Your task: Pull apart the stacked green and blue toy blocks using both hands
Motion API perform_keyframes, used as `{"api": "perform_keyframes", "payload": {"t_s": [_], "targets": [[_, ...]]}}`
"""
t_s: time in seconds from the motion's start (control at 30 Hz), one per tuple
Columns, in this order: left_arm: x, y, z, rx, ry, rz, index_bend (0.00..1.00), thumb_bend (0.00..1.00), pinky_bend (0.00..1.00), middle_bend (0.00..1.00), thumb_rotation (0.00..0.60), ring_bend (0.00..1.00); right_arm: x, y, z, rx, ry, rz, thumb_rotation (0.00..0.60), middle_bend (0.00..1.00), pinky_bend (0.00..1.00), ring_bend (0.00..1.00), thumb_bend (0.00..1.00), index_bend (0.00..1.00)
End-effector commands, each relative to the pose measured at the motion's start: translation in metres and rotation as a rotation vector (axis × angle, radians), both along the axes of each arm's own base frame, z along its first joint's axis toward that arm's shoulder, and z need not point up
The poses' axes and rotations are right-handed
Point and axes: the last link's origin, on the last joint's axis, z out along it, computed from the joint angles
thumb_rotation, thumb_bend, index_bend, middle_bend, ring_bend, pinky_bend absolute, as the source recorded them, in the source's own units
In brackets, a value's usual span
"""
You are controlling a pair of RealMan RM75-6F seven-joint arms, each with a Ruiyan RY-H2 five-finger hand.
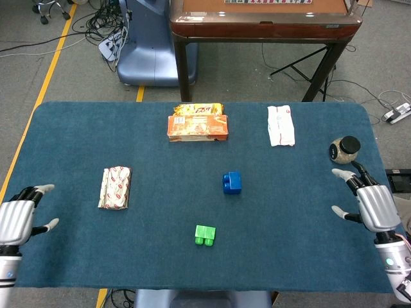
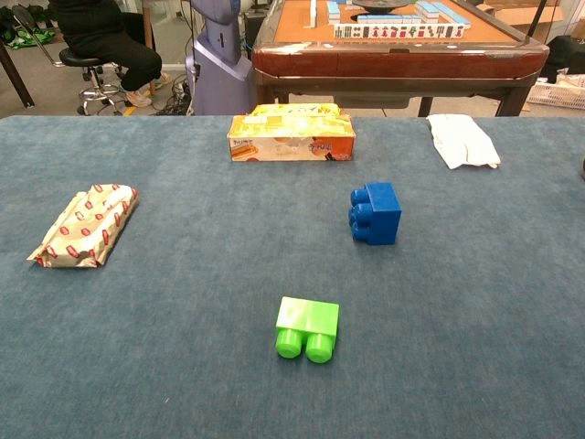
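The blue block (image 1: 232, 182) (image 2: 375, 213) lies on its side near the middle of the blue table, studs facing the near-left. The green block (image 1: 205, 235) (image 2: 308, 328) lies apart from it, closer to the front edge, studs pointing at me. My left hand (image 1: 16, 219) hovers at the table's far left edge, fingers apart and empty. At the far right edge my right hand (image 1: 370, 203) is likewise spread and empty. Neither hand shows in the chest view.
A wrapped snack pack (image 1: 115, 187) (image 2: 85, 224) lies at the left. An orange-yellow box (image 1: 198, 122) (image 2: 291, 135) sits at the back centre, a white cloth (image 1: 280, 125) (image 2: 463, 140) at the back right, and a small jar (image 1: 345, 149) beside the right hand.
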Motion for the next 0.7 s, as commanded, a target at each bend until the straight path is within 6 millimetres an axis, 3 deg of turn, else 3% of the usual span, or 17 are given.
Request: {"api": "perform_keyframes", "payload": {"t_s": [0.03, 0.23, 0.7], "targets": [[-0.026, -0.028, 0.023, 0.011, 0.052, 0.051, 0.3, 0.03, 0.39, 0.3, 0.6, 0.25, -0.01, 0.014, 0.001, -0.01, 0.004, -0.019, 0.6, 0.33, 0.37, 0.25, 0.0, 0.28], [-0.04, -0.05, 0.022, 0.01, 0.059, 0.082, 0.3, 0.03, 0.39, 0.3, 0.6, 0.25, -0.023, 0.033, 0.006, -0.042, 0.01, -0.055, 0.6, 0.33, 0.37, 0.25, 0.0, 0.31], [-0.039, -0.047, 0.004, -0.008, 0.024, 0.047, 0.3, 0.03, 0.39, 0.3, 0.6, 0.25, -0.022, 0.037, 0.016, -0.071, -0.001, -0.059, 0.6, 0.33, 0.37, 0.25, 0.0, 0.32]]}}
